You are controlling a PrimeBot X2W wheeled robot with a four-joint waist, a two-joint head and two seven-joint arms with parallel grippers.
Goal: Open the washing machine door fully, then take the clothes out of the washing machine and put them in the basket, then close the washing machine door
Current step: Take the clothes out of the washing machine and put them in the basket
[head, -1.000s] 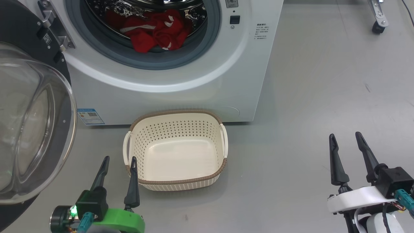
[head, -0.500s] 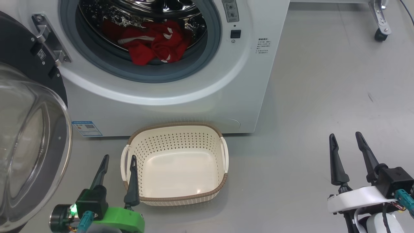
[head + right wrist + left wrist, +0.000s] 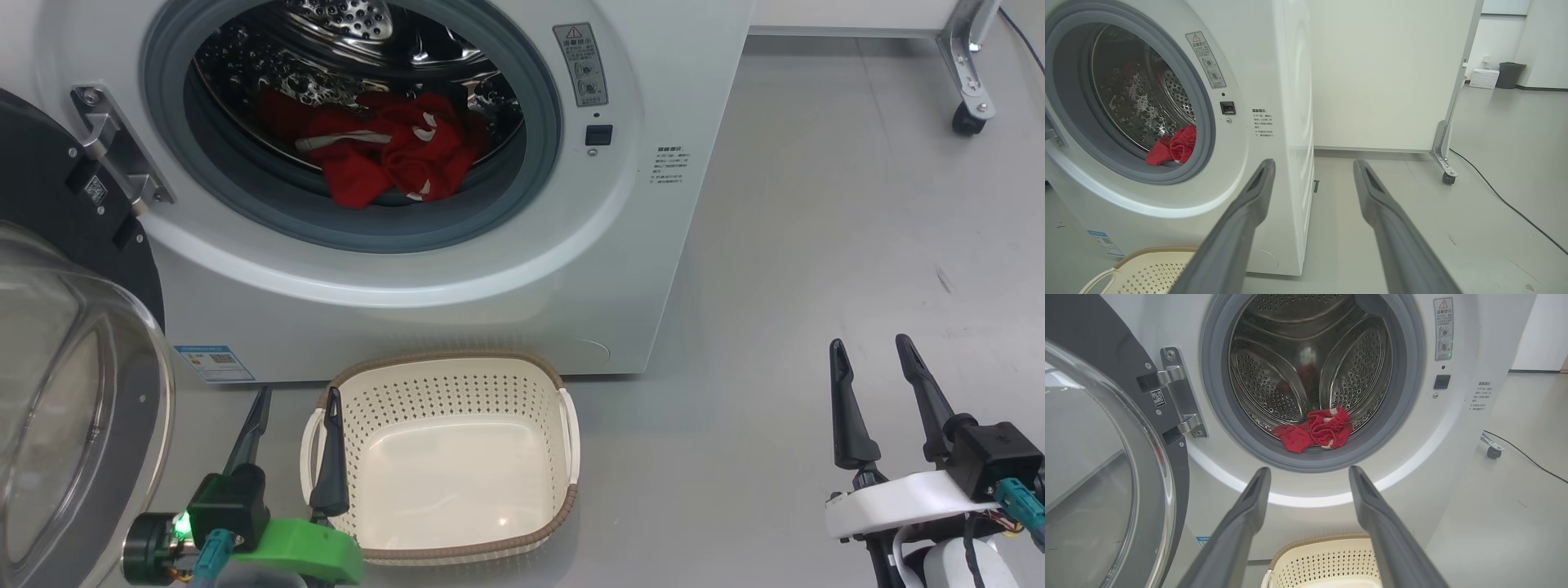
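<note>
- Clothes [image 3: 384, 159] lie in a red heap low at the front of the steel drum [image 3: 351, 49] inside the washing machine [image 3: 506, 278], just behind the grey gasket [image 3: 392, 233].
- Washing machine door [image 3: 73, 367] stands swung wide open on its hinge [image 3: 114, 155], at the left.
- Basket [image 3: 457, 365] sits on the floor [image 3: 816, 245] just in front of the washer.
- Left gripper [image 3: 298, 394] hangs released, fingers spread. One finger crosses the basket's left handle, perhaps above it rather than touching.
- Right gripper [image 3: 869, 343] is likewise spread, grasping nothing, well apart to the right.
</note>
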